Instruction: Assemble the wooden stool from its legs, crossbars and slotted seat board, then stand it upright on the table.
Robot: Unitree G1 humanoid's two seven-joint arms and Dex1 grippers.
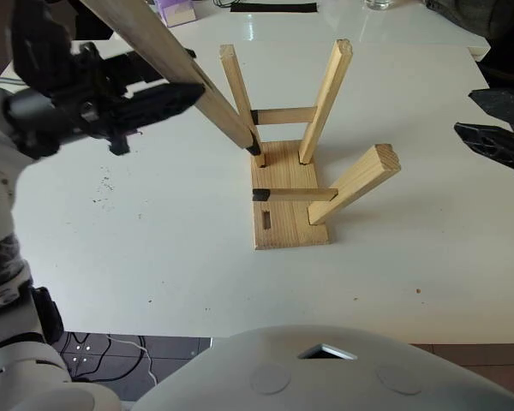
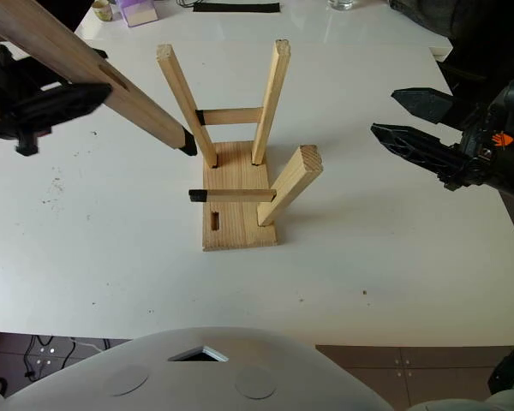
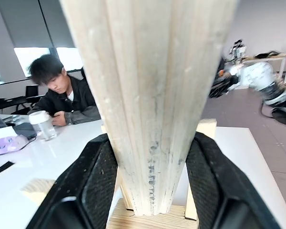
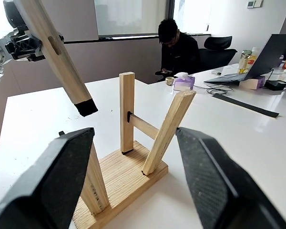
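The slotted seat board (image 1: 284, 224) lies flat on the white table. Two legs (image 1: 325, 98) stand in its far end, joined by a crossbar (image 1: 283, 116). A third leg (image 1: 360, 181) leans in the near right corner, and a second crossbar (image 1: 293, 194) sticks out from it to the left. My left gripper (image 1: 176, 96) is shut on a fourth leg (image 2: 94, 73), held tilted, with its black-tipped lower end (image 1: 254, 145) in the air, well above the board. My right gripper (image 2: 383, 112) hangs open above the table to the board's right, apart from the legs.
One slot (image 1: 265, 220) in the board's near left corner stands open. A purple box (image 1: 173, 10), a black strip (image 1: 274, 7) and a glass (image 1: 377, 3) lie along the far edge. The table's right edge (image 1: 488, 197) runs under my right gripper.
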